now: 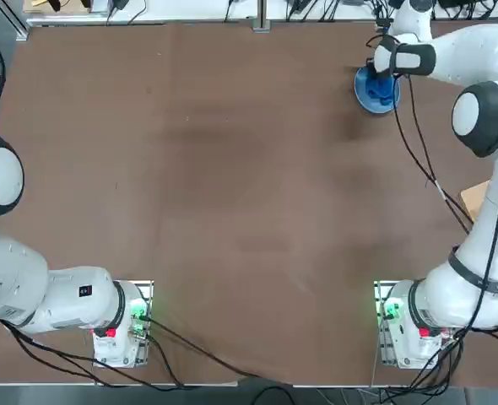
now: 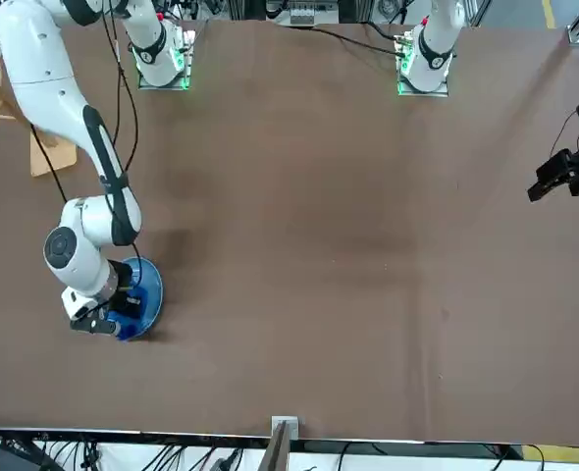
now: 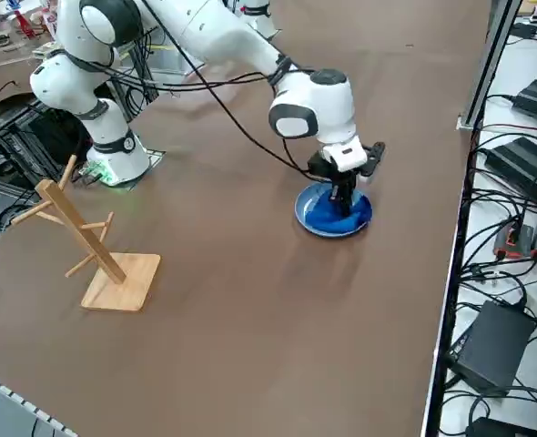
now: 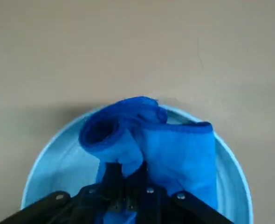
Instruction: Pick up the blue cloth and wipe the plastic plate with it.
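The light-blue plastic plate [image 1: 364, 94] [image 2: 152, 294] [image 3: 309, 218] [image 4: 53, 158] lies on the brown table at the far right. My right gripper [image 1: 386, 81] [image 2: 123, 312] [image 3: 345, 206] [image 4: 126, 184] stands straight over it, shut on the royal-blue cloth [image 1: 382, 91] [image 2: 132, 316] [image 3: 337, 215] [image 4: 175, 149]. The cloth hangs bunched from the fingers and rests inside the plate, one rolled fold reaching the plate's rim in the wrist view.
A wooden rack [image 3: 86, 241] [image 2: 39, 147] [image 1: 477, 198] stands on the table near my right arm's base. The table's far edge, with a metal bracket [image 1: 261, 25] [image 2: 282, 428], runs just beyond the plate. Cables trail from the arm over the table.
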Controlling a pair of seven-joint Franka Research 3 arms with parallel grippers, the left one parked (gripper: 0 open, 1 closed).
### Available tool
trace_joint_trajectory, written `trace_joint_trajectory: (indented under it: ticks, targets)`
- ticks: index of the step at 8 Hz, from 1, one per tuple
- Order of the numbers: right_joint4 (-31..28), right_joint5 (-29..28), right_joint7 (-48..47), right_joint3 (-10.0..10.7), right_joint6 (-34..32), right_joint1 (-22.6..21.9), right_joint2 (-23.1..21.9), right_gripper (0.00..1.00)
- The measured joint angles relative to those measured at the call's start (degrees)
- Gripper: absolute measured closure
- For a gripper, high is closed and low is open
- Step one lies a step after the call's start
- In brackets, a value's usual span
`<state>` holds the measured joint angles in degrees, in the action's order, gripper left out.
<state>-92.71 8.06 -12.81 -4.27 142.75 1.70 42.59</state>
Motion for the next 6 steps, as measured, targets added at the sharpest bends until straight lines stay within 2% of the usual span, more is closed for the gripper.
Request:
trace_joint_trajectory:
  ticks: [2, 6]
  targets:
    - [0.0, -0.1, -2.3, 0.4, -2.6, -1.2, -0.5, 0.96]
    - [0.2, -2.4, -3.4, 0.8, -3.0, -3.4, -0.4, 0.96]
